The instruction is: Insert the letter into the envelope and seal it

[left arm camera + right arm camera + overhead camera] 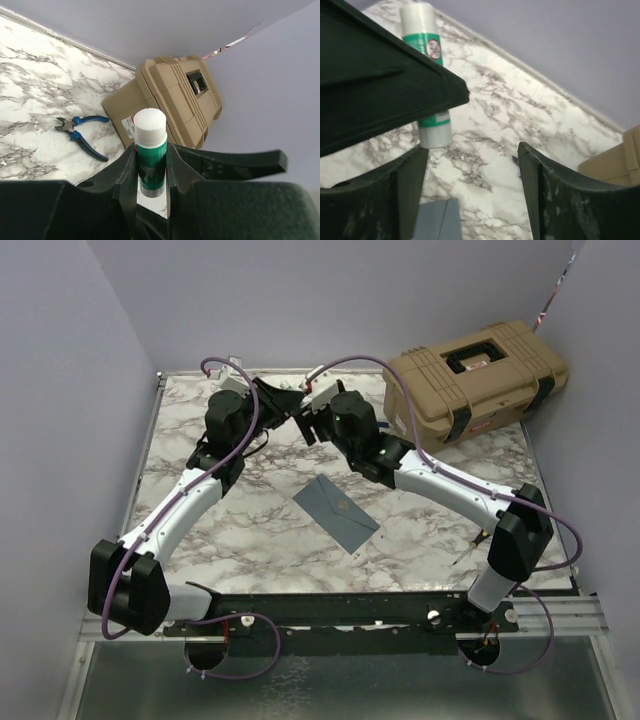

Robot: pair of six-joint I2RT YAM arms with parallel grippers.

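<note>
Grey-blue envelope [336, 513] lies flat on the surface [250, 540]. Beyond it the left end effector [151, 155] clamps a glue stick [150, 125], and the right end effector [472, 150] gapes beside. A skewed cap pull could drop it. No letter in sight.

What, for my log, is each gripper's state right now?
Left gripper: closed on the glue stick.
Right gripper: open, holding nothing.

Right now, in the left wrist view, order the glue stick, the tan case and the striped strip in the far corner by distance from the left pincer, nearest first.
1. The glue stick: clamped inside the left pincer, centre of the frame.
2. The tan case: beyond the stick, mid-frame, slightly right.
3. The striped strip: farthest, in the far corner behind the case, upper right.
</note>
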